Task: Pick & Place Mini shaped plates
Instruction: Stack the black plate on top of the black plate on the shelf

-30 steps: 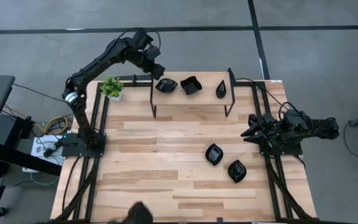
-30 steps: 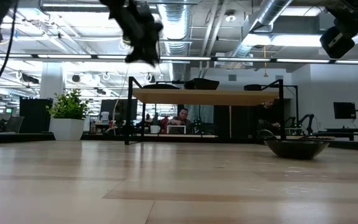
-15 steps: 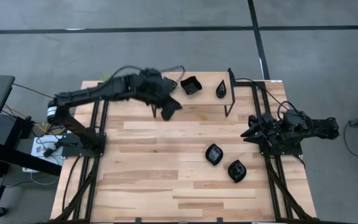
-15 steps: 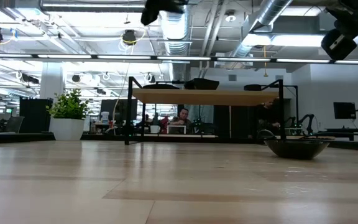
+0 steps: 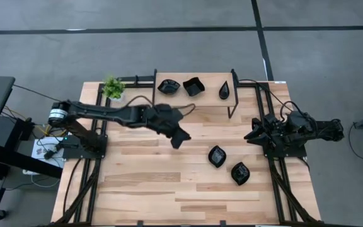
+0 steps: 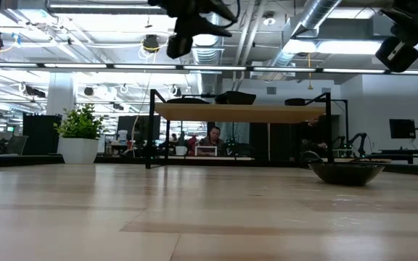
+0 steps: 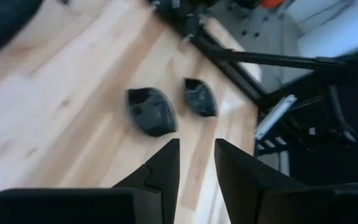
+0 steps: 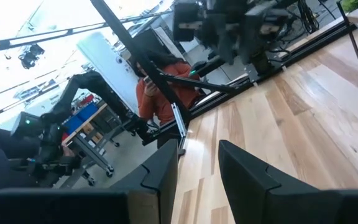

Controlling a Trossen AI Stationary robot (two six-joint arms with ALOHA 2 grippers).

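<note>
Wooden tabletop [image 5: 156, 170] holds two mini shaped plates [image 5: 217, 156] loose near the idle right gripper [image 5: 254, 135], three more sit on the raised shelf [image 5: 194, 101], and the empty left gripper [image 5: 180, 140], fingers slightly apart, reaches toward the loose pair, so two placements apparently remain.

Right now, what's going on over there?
Left pincer empty, open, left of two dishes on table. Right pincer parked at edge. Three dishes on shelf. Nothing blocking.

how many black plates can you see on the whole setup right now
5: three on the raised shelf, a wavy one, a square one and a teardrop; two on the table. None looks hidden.
</note>
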